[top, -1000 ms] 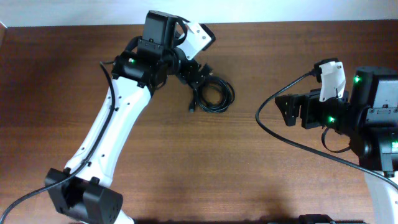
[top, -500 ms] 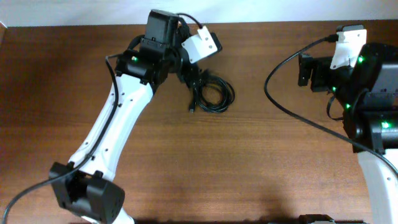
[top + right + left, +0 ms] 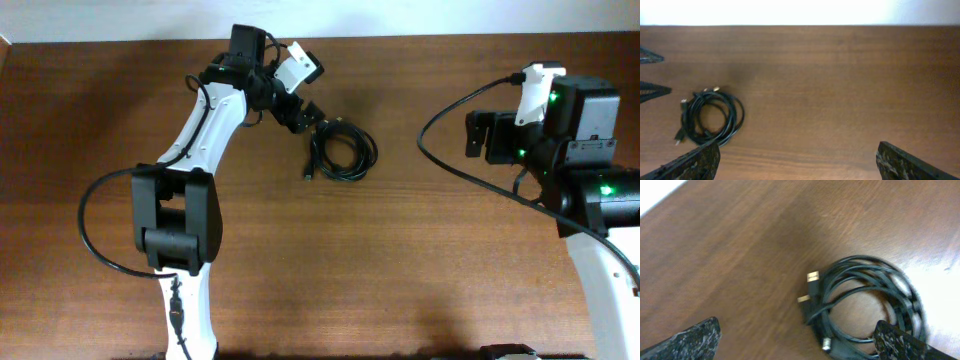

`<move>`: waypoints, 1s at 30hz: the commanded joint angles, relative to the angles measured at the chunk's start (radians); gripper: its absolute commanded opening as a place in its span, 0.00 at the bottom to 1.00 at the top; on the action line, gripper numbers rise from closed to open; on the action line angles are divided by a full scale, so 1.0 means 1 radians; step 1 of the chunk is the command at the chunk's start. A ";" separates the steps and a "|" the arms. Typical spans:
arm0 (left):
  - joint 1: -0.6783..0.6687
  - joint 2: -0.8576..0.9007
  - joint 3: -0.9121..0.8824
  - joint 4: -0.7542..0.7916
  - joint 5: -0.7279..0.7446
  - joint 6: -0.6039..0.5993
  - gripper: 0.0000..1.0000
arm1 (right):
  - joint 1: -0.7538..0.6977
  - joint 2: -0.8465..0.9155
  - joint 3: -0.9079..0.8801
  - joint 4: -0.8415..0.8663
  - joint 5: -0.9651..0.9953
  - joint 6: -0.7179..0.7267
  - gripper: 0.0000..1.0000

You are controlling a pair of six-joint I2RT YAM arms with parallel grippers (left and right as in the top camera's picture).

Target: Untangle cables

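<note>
A dark brown wooden table with fine grain fills every view. Beyond its far edge runs a pale, washed-out strip. In the left wrist view, soft light throws a whitish glare onto the wood.

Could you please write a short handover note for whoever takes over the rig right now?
Left gripper: open, empty, by the bundle's upper-left edge in the overhead view.
Right gripper: open, empty, far off to the right.
Thin black cables: one coiled bundle on the brown wooden table, plugs at its left.
Done: nothing separated.
Left: grasp and pull the cables apart.
</note>
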State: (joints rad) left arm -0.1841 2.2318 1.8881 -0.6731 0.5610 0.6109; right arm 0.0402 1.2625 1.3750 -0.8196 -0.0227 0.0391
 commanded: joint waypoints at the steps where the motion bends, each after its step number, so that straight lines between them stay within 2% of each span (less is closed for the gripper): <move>1: -0.019 0.008 0.021 -0.028 0.103 -0.177 0.99 | 0.021 -0.004 0.016 -0.023 0.011 0.069 0.99; 6: -0.023 0.008 0.020 -0.054 0.161 -0.589 0.98 | 0.021 -0.004 0.016 -0.041 0.013 0.083 0.99; 7: -0.027 0.009 0.020 -0.069 0.143 -0.600 0.99 | 0.020 -0.003 0.016 -0.042 0.013 0.083 0.99; 8: -0.031 0.013 0.020 -0.070 0.074 -0.657 0.99 | 0.021 0.001 0.016 -0.050 0.013 0.083 0.99; 9: -0.032 0.013 0.020 -0.072 -0.027 -0.811 0.99 | 0.021 0.007 0.016 -0.061 0.013 0.082 0.99; 10: -0.032 0.013 0.029 -0.068 -0.055 -0.861 0.99 | 0.020 0.011 0.016 -0.067 0.013 0.082 0.99; 13: -0.059 0.013 0.119 -0.103 -0.196 -0.861 0.99 | 0.021 0.026 0.016 -0.063 0.013 0.082 0.99; 15: -0.106 0.013 0.217 -0.168 -0.359 -0.866 0.99 | 0.021 0.048 0.016 -0.056 0.013 0.082 0.99; 17: -0.133 0.014 0.248 -0.188 -0.465 -0.949 0.99 | 0.021 0.063 0.016 -0.059 0.013 0.082 0.99; 18: -0.146 0.014 0.248 -0.189 -0.515 -1.030 0.99 | 0.021 0.067 0.016 -0.060 0.012 0.082 0.99; 21: -0.169 0.064 0.248 -0.196 -0.581 -1.381 0.99 | 0.021 0.069 0.016 -0.060 0.013 0.082 0.99; 24: -0.168 0.105 0.248 -0.180 -0.669 -1.625 0.99 | 0.021 0.069 0.016 -0.068 0.017 0.082 0.99; 26: -0.169 0.113 0.248 -0.158 -0.671 -1.710 0.99 | 0.020 0.069 0.016 -0.066 0.017 0.081 0.99; 28: -0.183 0.114 0.248 -0.146 -0.631 -1.903 0.99 | 0.021 0.069 0.016 -0.067 0.021 0.070 0.99; 29: -0.193 0.114 0.248 -0.136 -0.558 -1.854 0.99 | 0.021 0.069 0.016 -0.068 0.021 0.070 0.99; 30: -0.202 0.114 0.248 -0.137 -0.558 -1.729 0.99 | 0.021 0.069 0.016 -0.072 0.021 0.070 0.99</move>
State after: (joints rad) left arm -0.3614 2.3466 2.1265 -0.8154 -0.0536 -1.1408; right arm 0.0555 1.3308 1.3750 -0.8871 -0.0219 0.1081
